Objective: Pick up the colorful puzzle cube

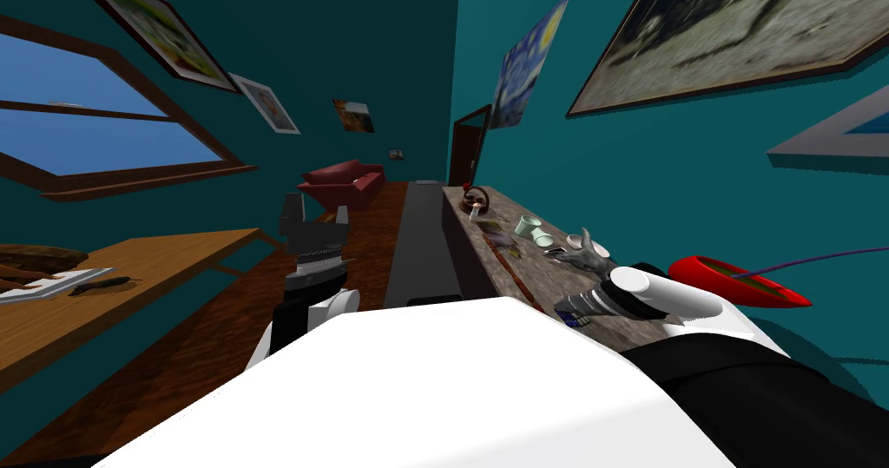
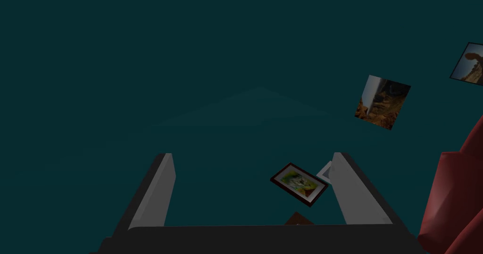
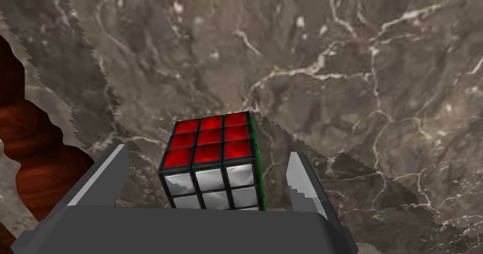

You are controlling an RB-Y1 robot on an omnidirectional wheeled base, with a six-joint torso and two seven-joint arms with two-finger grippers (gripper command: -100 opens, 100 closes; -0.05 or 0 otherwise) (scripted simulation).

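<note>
The puzzle cube (image 3: 212, 166) rests on a brown marbled counter top (image 3: 330, 77), with a red face, a white face and a green edge showing. My right gripper (image 3: 207, 151) is open and straddles the cube, one finger on each side with a gap to either face. The head view has this gripper (image 1: 575, 308) low over the counter's near end, and a small part of the cube (image 1: 570, 319) peeks out under it. My left gripper (image 1: 314, 220) is raised over the floor to the left, and its fingers (image 2: 162, 190) stand open with nothing between them.
Farther along the counter (image 1: 486, 254) stand pale cups (image 1: 527, 226), a small basket (image 1: 476, 199) and flat clutter. A red bowl (image 1: 738, 282) sits just right of my right arm. A wooden table (image 1: 130, 272) is at the left and a red armchair (image 1: 343, 183) stands far back.
</note>
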